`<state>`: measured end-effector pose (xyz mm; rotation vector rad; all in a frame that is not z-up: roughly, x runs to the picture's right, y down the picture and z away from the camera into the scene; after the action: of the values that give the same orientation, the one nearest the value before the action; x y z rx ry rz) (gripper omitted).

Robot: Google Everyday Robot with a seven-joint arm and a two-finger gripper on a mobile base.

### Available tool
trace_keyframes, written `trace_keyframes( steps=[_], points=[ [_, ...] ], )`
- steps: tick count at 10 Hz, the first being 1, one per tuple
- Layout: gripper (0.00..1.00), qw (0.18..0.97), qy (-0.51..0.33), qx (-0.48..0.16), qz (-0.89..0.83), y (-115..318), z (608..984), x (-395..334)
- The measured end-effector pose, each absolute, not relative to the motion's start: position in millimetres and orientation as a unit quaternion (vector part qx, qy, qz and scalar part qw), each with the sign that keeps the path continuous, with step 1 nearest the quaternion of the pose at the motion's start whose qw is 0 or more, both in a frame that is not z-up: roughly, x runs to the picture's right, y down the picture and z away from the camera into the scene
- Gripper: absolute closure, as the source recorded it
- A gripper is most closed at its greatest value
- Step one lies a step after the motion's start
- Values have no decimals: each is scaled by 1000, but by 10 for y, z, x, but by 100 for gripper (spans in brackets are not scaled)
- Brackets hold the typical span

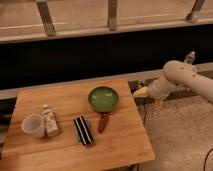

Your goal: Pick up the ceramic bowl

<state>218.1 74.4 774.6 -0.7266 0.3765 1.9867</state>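
- Now the ceramic bowl [103, 98] sits mouth-up, round, right of centre on the tabletop [60, 102].
- Bare wood behind; red object [102, 122] just in front.
- Hand [141, 92] hangs beyond the right edge, grip unreadable.

Looked like a lab test space, wooden table [125, 145] on speckled floor [182, 137], metal railing [112, 15] behind, gripper [141, 92] hung beside table's right edge

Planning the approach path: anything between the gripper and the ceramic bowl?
Nothing visible. The gripper hangs beside the wooden table, off its right edge; only bare tabletop separates it from the ceramic bowl. The small red object lies on the bowl's near side, off that line.
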Motion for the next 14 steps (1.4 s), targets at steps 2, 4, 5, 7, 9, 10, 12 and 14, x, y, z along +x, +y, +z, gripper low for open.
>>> trace_keyframes(
  steps=[2, 4, 5, 7, 9, 10, 12, 14],
  points=[
    [20, 476, 154, -297, 813, 744, 7747, 2180],
    [20, 476, 154, -297, 813, 744, 7747, 2180],
    [20, 477, 154, -297, 813, 744, 7746, 2181],
    [20, 478, 151, -302, 811, 729, 7757, 2185],
    [20, 487, 141, -312, 803, 669, 7784, 2047],
    [20, 496, 134, -315, 798, 625, 7793, 1904],
    [20, 522, 117, -326, 779, 559, 7837, 1385],
    [20, 520, 123, -323, 781, 589, 7831, 1465]
  ],
)
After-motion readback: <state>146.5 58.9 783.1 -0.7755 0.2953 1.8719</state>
